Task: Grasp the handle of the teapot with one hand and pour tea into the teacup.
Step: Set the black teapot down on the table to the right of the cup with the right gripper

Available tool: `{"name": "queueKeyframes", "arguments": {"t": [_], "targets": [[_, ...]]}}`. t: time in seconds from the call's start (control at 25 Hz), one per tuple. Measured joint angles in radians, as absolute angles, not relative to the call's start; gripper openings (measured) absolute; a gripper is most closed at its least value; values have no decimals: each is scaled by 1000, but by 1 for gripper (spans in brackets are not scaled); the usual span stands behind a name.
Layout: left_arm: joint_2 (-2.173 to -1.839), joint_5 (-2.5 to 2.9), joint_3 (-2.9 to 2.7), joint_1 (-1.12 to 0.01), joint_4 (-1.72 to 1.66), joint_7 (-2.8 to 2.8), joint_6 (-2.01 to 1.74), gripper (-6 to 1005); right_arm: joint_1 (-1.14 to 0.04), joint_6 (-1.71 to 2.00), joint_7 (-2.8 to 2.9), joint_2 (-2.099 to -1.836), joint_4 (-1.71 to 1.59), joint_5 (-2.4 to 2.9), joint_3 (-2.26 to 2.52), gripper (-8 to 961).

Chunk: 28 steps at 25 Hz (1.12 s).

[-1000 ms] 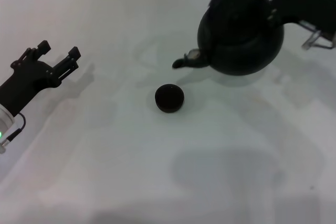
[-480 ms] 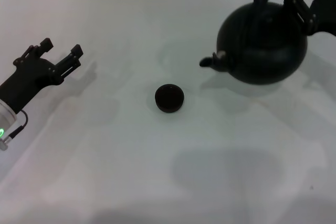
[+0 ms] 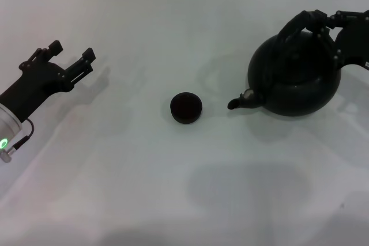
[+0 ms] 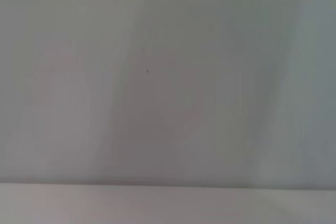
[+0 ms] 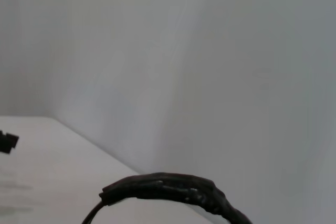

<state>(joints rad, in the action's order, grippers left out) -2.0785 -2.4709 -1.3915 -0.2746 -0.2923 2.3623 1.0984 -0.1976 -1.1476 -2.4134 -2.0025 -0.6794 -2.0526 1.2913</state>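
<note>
The matte-black teapot (image 3: 297, 79) stands at the right in the head view, its dark-tipped spout (image 3: 242, 102) pointing left toward the teacup (image 3: 185, 108). A gap of bare table separates spout and cup. My right gripper (image 3: 318, 19) is shut on the top of the arched handle (image 3: 291, 26). In the right wrist view the ribbed handle (image 5: 168, 190) shows as a black arc. The small dark teacup sits upright in the middle of the table. Far to the left, my left gripper (image 3: 73, 51) is open and holds nothing.
The white table (image 3: 173, 188) stretches around everything with no other objects on it. A faint shadow lies on it in front of the teacup. The left wrist view shows only a pale blank surface.
The teapot has swung right and down, away from above the cup, and its spout now sits lower and level. The left gripper has shifted only slightly.
</note>
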Motion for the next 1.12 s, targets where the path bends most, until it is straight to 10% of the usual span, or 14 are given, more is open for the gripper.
{"name": "queueKeyframes", "arguments": {"t": [1.12], "targets": [[-2078, -2470, -1393, -274, -292, 2386, 1092, 862, -261, -1106, -2615, -2006, -493, -2062, 1205, 117]]}}
